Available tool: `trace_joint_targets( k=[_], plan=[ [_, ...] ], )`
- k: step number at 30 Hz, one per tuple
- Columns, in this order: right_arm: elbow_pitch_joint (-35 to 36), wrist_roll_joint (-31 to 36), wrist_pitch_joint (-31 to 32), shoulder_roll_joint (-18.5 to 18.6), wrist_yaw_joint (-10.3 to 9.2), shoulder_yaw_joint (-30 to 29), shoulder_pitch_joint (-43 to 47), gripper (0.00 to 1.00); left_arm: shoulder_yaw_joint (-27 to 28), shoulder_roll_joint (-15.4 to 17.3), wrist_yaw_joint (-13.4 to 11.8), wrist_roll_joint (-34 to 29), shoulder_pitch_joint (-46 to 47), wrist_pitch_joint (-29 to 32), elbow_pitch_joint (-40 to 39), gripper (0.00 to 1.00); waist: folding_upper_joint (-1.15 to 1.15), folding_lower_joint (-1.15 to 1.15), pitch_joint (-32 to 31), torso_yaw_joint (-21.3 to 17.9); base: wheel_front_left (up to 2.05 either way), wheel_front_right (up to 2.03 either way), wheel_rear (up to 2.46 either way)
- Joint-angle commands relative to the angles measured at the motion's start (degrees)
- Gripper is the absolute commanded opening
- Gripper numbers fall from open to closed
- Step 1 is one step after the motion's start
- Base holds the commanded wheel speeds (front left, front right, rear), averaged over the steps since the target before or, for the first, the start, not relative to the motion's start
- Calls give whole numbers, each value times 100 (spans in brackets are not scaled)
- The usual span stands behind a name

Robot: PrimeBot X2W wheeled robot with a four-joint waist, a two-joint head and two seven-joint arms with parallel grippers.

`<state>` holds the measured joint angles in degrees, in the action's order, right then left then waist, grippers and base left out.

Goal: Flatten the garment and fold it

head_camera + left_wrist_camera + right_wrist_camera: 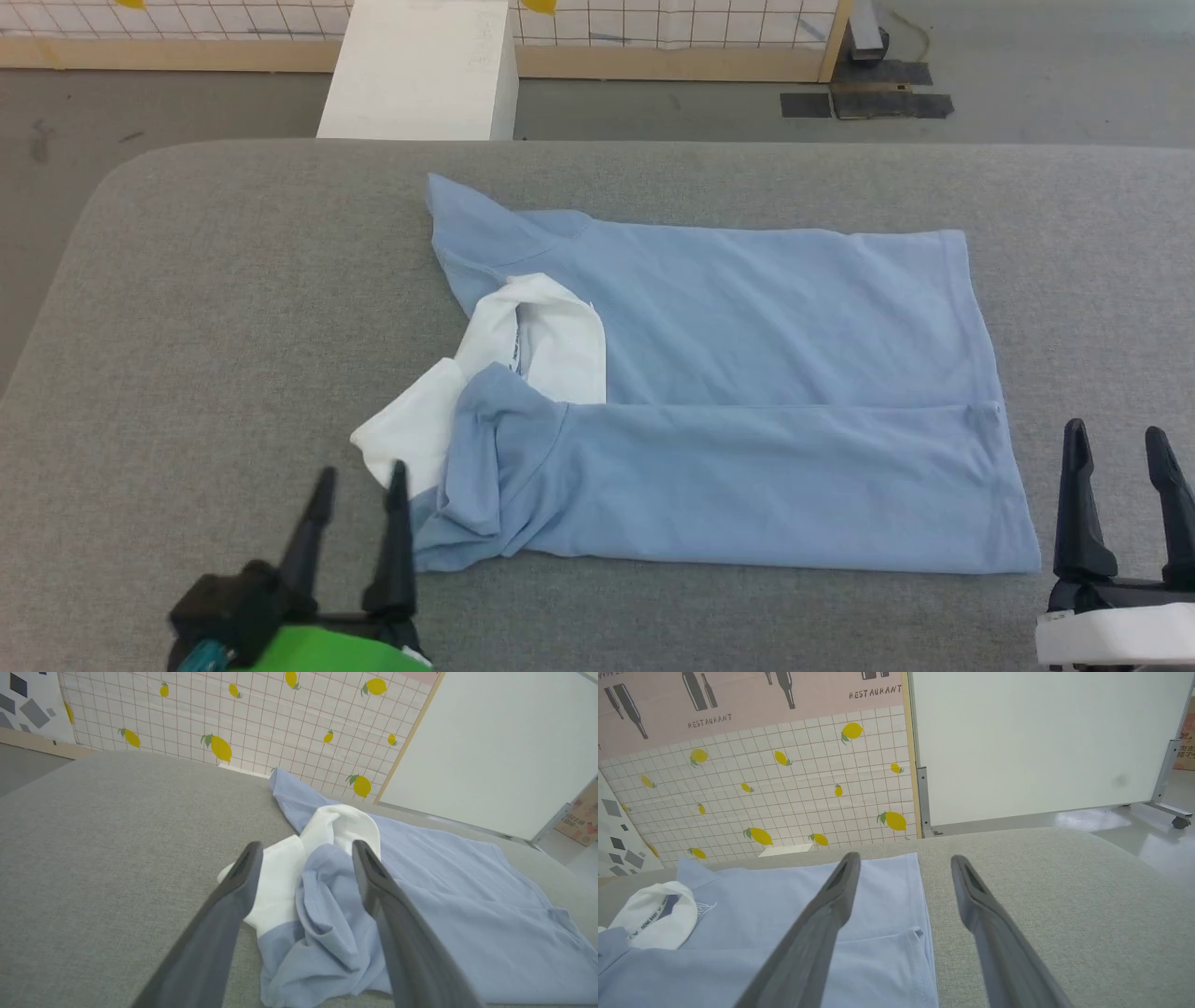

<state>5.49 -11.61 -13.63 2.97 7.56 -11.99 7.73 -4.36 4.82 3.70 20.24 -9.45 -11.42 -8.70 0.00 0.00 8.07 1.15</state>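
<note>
The garment [747,373] is a light blue T-shirt lying on the grey padded table [215,299], its near long side folded over the middle. At its left end white cloth [551,341] shows at the neck, and a sleeve is bunched up [327,924]. My left gripper [359,485] stands open just left of that bunched end, above the table, holding nothing. My right gripper [1116,443] is open beside the garment's right hem [920,933], empty too.
A white block [425,65] stands on the floor behind the table's far edge. A lemon-patterned grid wall [261,723] and a white board [1041,742] stand beyond. The table's left corner is rounded, with bare grey surface on both sides of the garment.
</note>
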Motion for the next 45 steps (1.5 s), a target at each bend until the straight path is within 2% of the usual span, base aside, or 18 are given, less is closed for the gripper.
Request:
trace_joint_targets(
  k=[1,10,11,18,22,24,25,26,29,33,37,40,45],
  plan=[
    [-32,-44,-37,-9,-8,11,-30,100,-56,54,58,86,24,212,23,100,0,0,20,4,0,0,0],
    [-117,-104,-7,-9,-8,124,-100,100,-430,530,143,532,592,2557,323,100,0,0,219,-25,0,0,0],
    [-143,-112,-5,-9,-8,146,-153,100,-481,676,96,530,768,3064,538,100,0,0,290,-81,0,0,0],
    [-245,-152,-10,-9,-8,225,-217,100,-582,812,-167,426,1044,3892,1272,100,0,0,421,-256,0,0,0],
    [-295,-165,-12,-9,-8,222,-226,100,-603,617,-287,762,1075,4478,1557,100,0,0,458,-324,0,0,0],
    [-311,-167,-10,-9,-8,229,-236,100,-653,569,-254,877,1090,4665,1610,100,0,0,470,-351,0,0,0],
    [-317,-169,-8,-9,-8,235,-241,100,-681,570,-229,895,1099,4707,1628,42,0,0,472,-363,0,0,0],
    [-322,-170,-5,-9,-8,245,-246,100,-708,577,-194,901,1108,4718,1645,0,0,0,476,-378,0,0,0],
    [-336,-173,12,-9,-8,273,-276,100,-726,569,-131,958,1097,4682,1678,0,0,0,481,-412,0,0,0],
    [-296,-137,97,-9,-8,279,-366,100,-612,515,-132,971,1089,4262,1593,0,0,0,501,-427,0,0,0],
    [-147,-119,441,-9,-8,274,-550,100,-523,494,-134,957,1069,3907,1458,0,0,0,547,-421,0,0,0],
    [-50,-96,1200,-3,-8,176,-657,100,-491,502,-129,938,1063,3735,1341,0,0,0,585,-411,0,0,0],
    [-42,-130,2937,21,-8,-286,-639,100,-527,510,-129,895,1126,3655,1173,0,0,0,655,-322,0,0,0]
  ],
)
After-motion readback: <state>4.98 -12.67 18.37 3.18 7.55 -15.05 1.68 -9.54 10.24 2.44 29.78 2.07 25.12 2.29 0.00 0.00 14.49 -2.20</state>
